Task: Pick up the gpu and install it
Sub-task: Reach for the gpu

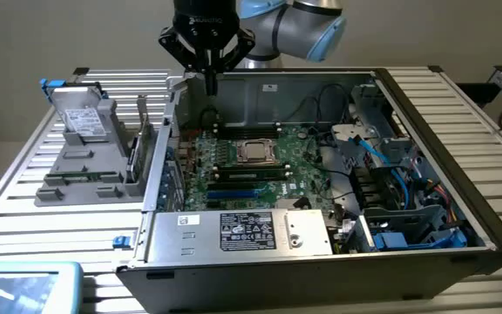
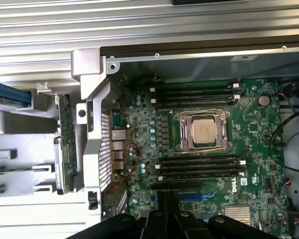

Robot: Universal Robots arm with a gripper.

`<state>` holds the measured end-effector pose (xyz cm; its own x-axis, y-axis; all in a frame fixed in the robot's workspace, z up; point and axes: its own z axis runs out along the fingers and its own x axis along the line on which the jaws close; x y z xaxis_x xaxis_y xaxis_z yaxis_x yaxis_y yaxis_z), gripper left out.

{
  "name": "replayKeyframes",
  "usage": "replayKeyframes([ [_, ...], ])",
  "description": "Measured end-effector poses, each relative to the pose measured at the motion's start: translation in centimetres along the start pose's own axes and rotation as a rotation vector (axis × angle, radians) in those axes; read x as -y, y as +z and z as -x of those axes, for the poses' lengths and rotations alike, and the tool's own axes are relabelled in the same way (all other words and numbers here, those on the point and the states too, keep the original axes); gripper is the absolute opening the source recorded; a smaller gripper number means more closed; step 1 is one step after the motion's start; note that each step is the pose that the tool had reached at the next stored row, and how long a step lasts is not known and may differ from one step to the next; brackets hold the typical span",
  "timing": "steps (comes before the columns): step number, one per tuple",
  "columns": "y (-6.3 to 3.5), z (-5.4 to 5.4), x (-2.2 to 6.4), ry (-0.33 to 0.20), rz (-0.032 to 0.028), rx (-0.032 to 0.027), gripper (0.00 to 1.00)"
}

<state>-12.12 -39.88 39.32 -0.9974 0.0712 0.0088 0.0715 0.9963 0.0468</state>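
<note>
Your fingers [image 1: 202,60] are pinched shut on nothing. They hang over the green motherboard [image 2: 259,144], at the open computer case's [image 1: 321,281] far wall.

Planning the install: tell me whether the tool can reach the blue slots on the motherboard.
Probably yes: the case is open on top, the tool hangs above the motherboard, and nothing covers the blue slots.
</note>
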Motion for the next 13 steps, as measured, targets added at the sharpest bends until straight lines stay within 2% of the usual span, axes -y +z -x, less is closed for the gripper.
replayKeyframes([
  [7,-0.01,0.00,0.00,0.000,-0.0002,-0.0031,0.12],
  [13,0.00,-0.01,0.00,0.000,-0.0003,-0.0032,0.12],
])
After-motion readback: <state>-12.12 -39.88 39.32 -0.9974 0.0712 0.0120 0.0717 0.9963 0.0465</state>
